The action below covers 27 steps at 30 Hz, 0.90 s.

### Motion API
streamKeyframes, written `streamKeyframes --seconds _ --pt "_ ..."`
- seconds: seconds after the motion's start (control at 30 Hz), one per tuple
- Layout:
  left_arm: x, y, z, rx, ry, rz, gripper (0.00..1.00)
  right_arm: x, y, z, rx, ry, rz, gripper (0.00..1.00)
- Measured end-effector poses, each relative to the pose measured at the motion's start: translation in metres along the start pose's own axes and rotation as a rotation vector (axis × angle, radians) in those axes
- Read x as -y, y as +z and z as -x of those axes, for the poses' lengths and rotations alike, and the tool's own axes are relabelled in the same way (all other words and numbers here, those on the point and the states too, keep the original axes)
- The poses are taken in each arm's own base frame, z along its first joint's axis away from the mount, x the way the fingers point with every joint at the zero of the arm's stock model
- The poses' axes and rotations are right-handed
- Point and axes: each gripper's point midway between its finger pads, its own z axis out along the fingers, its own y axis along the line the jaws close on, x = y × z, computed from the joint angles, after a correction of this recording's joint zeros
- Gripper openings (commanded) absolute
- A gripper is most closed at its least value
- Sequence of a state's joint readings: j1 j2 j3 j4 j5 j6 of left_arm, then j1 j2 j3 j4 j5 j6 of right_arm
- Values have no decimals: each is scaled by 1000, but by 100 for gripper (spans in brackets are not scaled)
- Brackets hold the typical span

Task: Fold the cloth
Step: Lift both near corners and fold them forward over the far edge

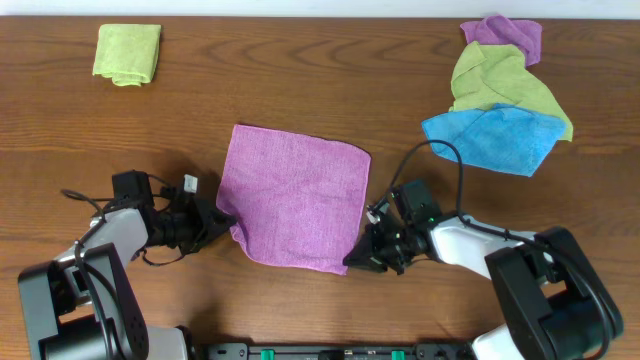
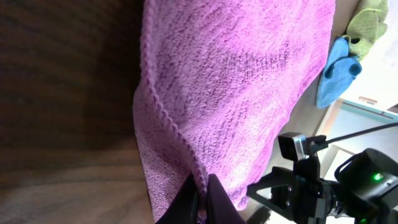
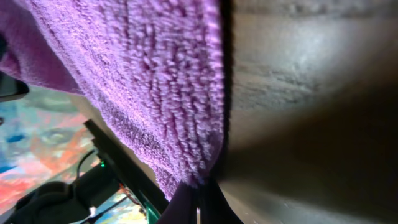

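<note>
Brown wooden counter (image 1: 300,80) fills the overhead view, its grain running left to right; a purple cloth (image 1: 295,195) lies spread flat near the middle, roughly square and turned a little askew, with its near edge closest to the two arms; the left hand (image 1: 222,222) sits low at the near left corner of that cloth, and the right hand (image 1: 352,260) sits low at the near right corner; from the left wrist the purple cloth (image 2: 249,93) stretches away across the wood with its hemmed edge running down into the left hand (image 2: 200,193), whose dark fingers are clenched on the hem; from the right wrist the purple cloth (image 3: 143,81) shows as coarse looped pile, and its edge ends between the fingers of the right hand (image 3: 199,193), which are pinched together on it; a folded green cloth (image 1: 128,52) rests at the far left, well apart from the rest; a heap of cloths (image 1: 500,90), purple, green and blue, lies at the far right, apart from the spread one.
</note>
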<state>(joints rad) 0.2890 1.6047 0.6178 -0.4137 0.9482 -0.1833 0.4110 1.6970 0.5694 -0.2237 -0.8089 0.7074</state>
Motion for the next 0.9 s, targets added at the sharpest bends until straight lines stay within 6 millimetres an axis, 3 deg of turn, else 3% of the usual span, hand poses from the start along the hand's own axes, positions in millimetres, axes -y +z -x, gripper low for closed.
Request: streamKeyframes --seconds 0.1,0.27,0.53,0.67,0.9 --pt "6 3 -1 -14 24 -5 6 -1 -5 10 27 -19 -69 1" --pt "30 8 9 -22 126 -5 6 -3 -27 43 150 -73 -248 2" --pt "70 -4 48 61 260 -3 6 -53 -63 88 299 -209 -300 1" --pt "74 -7 54 78 276 3 6 -75 -74 101 349 -252 -283 2" --pt "81 -5 70 142 355 21 6 -91 -95 120 429 -269 -279 2"
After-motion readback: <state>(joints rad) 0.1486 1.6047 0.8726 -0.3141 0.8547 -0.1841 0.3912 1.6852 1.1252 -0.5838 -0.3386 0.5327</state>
